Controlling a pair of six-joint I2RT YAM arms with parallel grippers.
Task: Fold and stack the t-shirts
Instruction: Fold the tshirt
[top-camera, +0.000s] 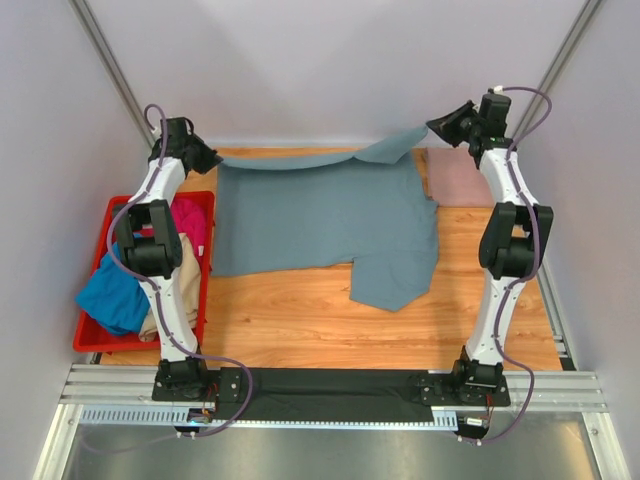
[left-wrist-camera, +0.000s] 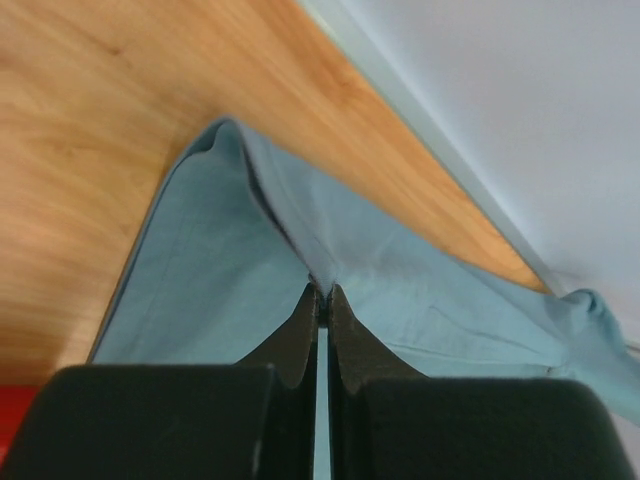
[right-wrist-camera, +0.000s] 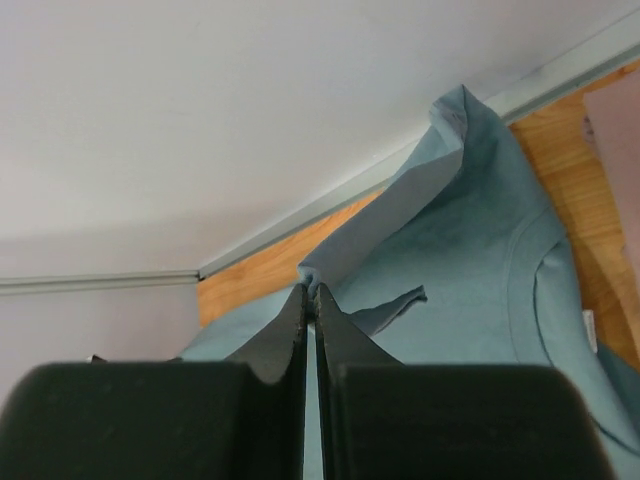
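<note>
Grey-blue t-shirt (top-camera: 320, 225) in both jaws

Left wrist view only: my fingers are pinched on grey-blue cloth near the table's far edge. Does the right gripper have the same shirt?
Observer: Yes. The right gripper is shut on the grey-blue shirt, holding its far right corner off the table.
Operator: Where is the rest of it?
Observer: Mostly spread flat mid-table, with one flap jutting toward the arm bases.
Operator: Anything beside it?
Observer: A pink shirt lies flat at the far right, next to the right arm.
</note>
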